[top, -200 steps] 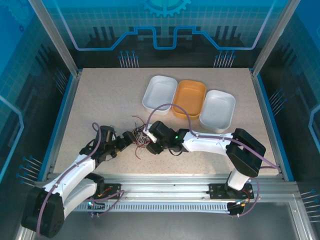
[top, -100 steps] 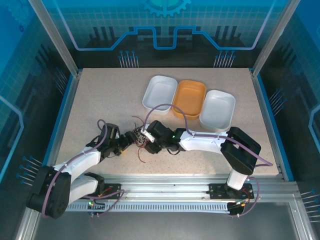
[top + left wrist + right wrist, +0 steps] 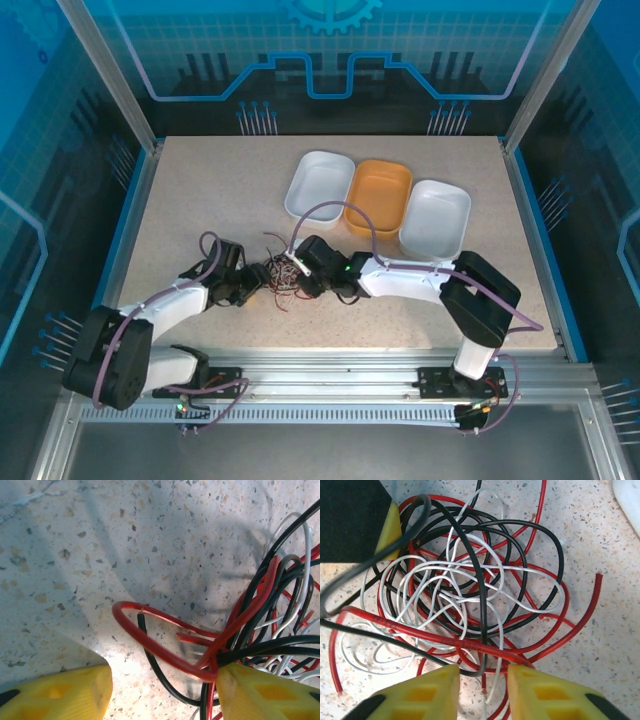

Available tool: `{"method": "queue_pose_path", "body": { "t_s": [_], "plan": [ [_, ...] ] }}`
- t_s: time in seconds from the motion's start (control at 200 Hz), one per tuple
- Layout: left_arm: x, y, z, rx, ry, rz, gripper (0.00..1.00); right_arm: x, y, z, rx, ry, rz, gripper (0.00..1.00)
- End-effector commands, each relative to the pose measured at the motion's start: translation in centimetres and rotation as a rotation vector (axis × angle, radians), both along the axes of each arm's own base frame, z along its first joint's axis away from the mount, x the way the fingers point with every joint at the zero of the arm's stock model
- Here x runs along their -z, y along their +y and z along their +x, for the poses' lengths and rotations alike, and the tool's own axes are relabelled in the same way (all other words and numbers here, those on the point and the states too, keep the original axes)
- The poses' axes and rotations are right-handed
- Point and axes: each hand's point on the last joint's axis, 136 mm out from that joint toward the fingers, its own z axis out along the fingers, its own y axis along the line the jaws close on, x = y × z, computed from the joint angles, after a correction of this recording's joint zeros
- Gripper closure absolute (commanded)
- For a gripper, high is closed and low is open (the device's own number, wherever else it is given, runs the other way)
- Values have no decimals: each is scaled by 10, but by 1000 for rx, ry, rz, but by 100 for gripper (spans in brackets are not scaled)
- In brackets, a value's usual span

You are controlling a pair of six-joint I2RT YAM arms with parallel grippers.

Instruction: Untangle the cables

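Thin glossy cables [image 3: 470, 605] curling on speckled bench [image 3: 75, 555] — left gripper [image 3: 164, 674] gaping astride a red loop [image 3: 116, 615], right gripper [image 3: 483, 671] narrowly parted, bundle lying just ahead.

I'm working inside a robotics lab cell: silver aluminium frame posts [image 3: 108, 75], blue translucent wall panels printed with gear graphics [image 3: 330, 45], a speckled beige tabletop [image 3: 200, 190].

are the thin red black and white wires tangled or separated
Tangled: the thin red, black and white wires cross and loop through one another in one bundle on the speckled table.
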Motion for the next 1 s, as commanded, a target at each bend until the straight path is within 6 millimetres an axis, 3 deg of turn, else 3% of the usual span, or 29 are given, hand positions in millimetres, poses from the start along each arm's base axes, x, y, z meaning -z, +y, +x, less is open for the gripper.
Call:
{"method": "queue_pose_path", "body": {
  "t_s": [0.0, 0.195, 0.42, 0.58, 0.77, 0.996],
  "plan": [
    [-35, -40, 47, 113, -222, -103, 45, -15, -7, 9, 51, -14, 29, 79],
    [-39, -60, 57, 193, -229, -111, 54, -29, -14, 5, 79, 2, 88, 89],
    [-40, -79, 65, 255, -231, -131, 73, -42, -34, 4, 203, 119, 120, 82],
    [-39, -77, 62, 251, -228, -123, 72, -47, -41, -4, 235, 167, 84, 77],
    [-38, -74, 59, 259, -215, -103, 71, -51, -29, -17, 20, 143, 77, 74],
    [-39, -73, 59, 253, -213, -98, 71, -38, -24, 0, -79, 68, -73, 68]
  ]
}}
